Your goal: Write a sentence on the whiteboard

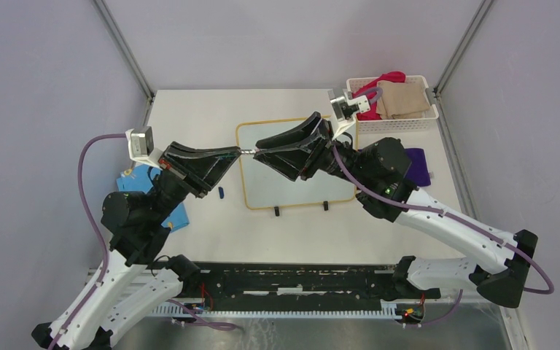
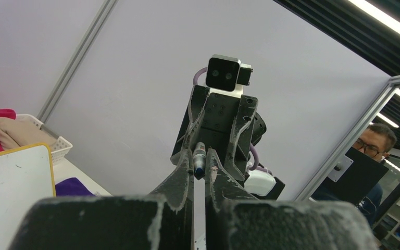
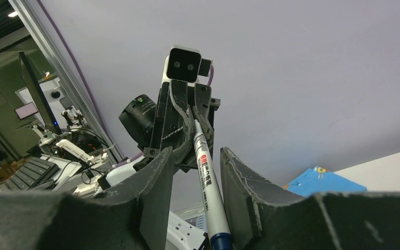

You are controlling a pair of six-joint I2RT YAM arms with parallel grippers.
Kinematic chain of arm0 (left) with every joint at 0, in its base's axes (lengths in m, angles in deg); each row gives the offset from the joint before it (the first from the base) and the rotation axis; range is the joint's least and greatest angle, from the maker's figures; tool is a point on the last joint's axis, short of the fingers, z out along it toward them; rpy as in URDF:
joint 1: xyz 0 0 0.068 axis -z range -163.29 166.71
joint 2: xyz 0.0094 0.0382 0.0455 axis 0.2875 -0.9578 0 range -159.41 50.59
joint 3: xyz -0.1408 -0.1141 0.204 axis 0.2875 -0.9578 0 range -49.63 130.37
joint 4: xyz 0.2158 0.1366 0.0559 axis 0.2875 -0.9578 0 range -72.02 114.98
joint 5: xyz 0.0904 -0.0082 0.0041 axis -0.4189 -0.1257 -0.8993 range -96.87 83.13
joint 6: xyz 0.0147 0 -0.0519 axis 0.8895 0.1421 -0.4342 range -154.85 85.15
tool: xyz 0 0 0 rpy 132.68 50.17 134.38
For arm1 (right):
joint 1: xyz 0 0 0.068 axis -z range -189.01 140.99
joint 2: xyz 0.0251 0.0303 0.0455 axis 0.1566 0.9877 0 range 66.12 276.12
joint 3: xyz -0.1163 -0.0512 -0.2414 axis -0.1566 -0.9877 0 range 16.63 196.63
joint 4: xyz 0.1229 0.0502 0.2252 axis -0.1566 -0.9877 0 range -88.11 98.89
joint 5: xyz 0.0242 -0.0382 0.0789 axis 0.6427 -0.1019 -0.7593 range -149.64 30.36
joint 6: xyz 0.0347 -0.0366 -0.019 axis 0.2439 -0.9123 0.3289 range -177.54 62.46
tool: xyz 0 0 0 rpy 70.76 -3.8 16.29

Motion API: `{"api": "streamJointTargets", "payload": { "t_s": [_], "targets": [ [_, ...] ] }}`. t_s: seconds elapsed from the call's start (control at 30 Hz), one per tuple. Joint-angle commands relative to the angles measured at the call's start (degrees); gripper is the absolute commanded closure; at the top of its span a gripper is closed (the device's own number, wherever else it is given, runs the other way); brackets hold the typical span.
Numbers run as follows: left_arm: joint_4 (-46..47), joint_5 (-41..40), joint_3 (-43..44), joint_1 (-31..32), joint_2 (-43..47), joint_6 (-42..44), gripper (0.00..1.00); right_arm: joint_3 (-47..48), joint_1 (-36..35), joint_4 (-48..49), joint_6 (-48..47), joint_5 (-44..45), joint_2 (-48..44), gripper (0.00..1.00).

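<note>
The whiteboard (image 1: pixel 292 191), white with a yellow-orange rim and two black feet, lies flat at the table's middle; its corner shows in the left wrist view (image 2: pixel 10 182). No sentence shows on it. My two grippers meet tip to tip above its left edge. My left gripper (image 1: pixel 239 152) is shut on one end of a silver marker (image 1: pixel 248 152), seen end-on between its fingertips (image 2: pixel 199 159). The marker (image 3: pixel 208 182) runs between the spread fingers of my right gripper (image 1: pixel 257 151), leaning on one finger; these jaws stand open around it.
A small blue cap (image 1: pixel 220 192) lies left of the board. A blue flat card (image 1: pixel 140 182) lies under the left arm. A white basket (image 1: pixel 394 120) with red and tan cloths stands at the back right. A purple cloth (image 1: pixel 418 165) lies to its front.
</note>
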Motion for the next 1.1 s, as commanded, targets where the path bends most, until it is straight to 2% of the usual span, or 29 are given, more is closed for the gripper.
{"api": "streamJointTargets", "payload": {
  "t_s": [0.0, 0.13, 0.53, 0.73, 0.97, 1.07],
  "targets": [
    [1.75, -1.48, 1.69, -0.05, -0.02, 2.96, 0.98, 2.19, 0.07, 2.07, 0.46, -0.67, -0.07, 0.59],
    [2.0, -1.31, 1.63, -0.09, -0.27, 2.83, 0.98, 1.19, 0.09, 3.76, 0.76, 0.23, -0.24, 0.67],
    [2.02, -1.45, 1.36, -0.11, -0.54, 2.83, 0.98, 1.95, 0.07, 4.69, 2.31, -2.02, 1.53, 0.64],
    [2.02, -1.49, 1.02, -0.01, -0.55, 2.82, 0.98, 1.47, 0.09, 5.49, 2.42, -1.89, 1.38, 0.71],
    [2.02, -1.39, 0.52, -0.05, -0.19, 2.83, 0.98, 0.24, 0.15, 7.41, 2.9, -0.7, 0.57, 0.59],
    [1.98, -1.38, 0.25, -0.05, -0.04, 2.66, 0.98, 0.1, 0.06, 7.48, 2.88, -0.23, 0.38, 0.59]
  ]
}}
